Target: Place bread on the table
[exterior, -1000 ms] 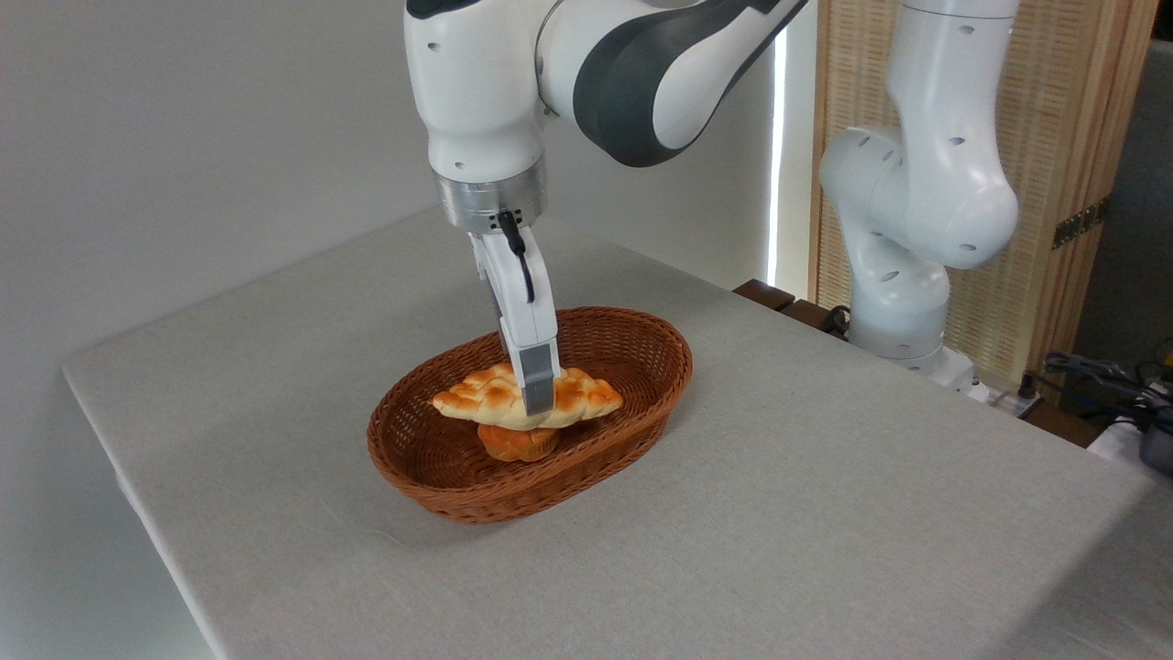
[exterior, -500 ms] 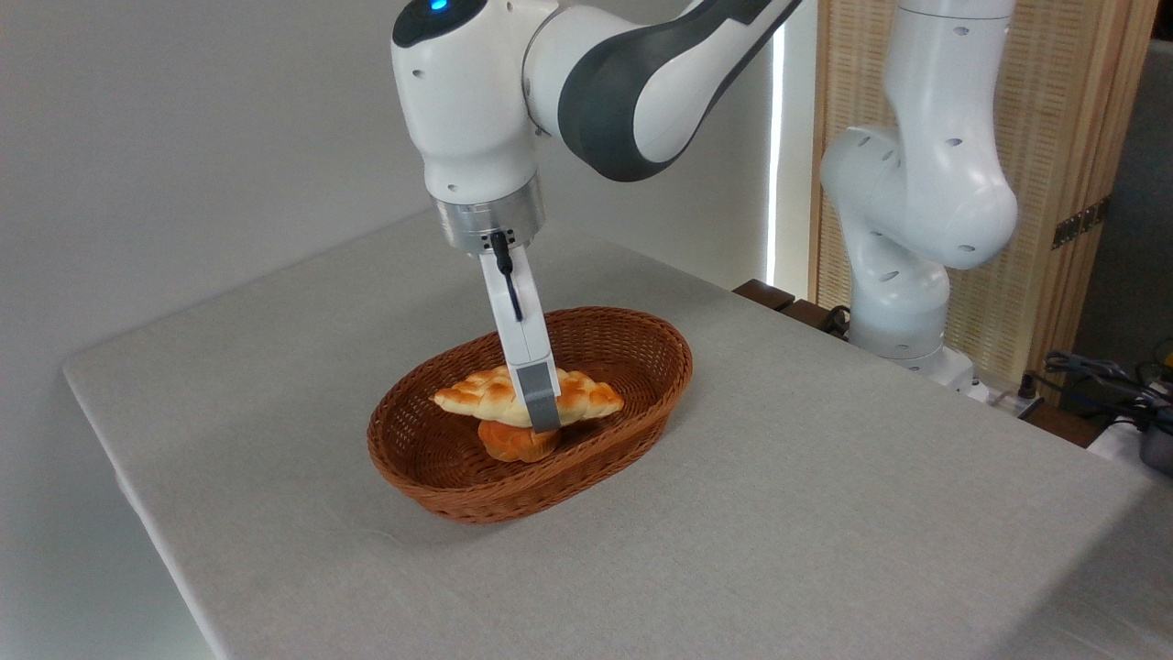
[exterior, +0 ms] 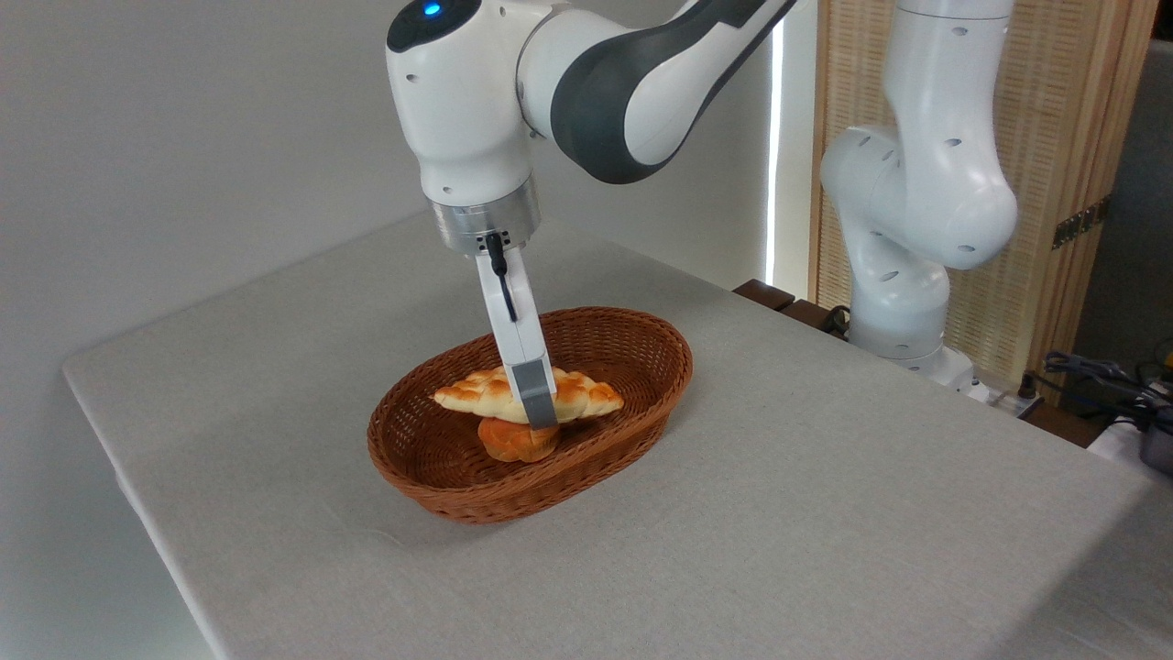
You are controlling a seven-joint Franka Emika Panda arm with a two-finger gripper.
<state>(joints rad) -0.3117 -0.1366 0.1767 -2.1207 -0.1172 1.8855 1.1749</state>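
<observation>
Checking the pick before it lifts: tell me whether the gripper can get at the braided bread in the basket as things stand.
Probably yes. The gripper comes down from above across the middle of the bread, which lies uppermost on the orange bun; the basket rim stands clear. Whether the jaws have closed cannot be told.
</observation>
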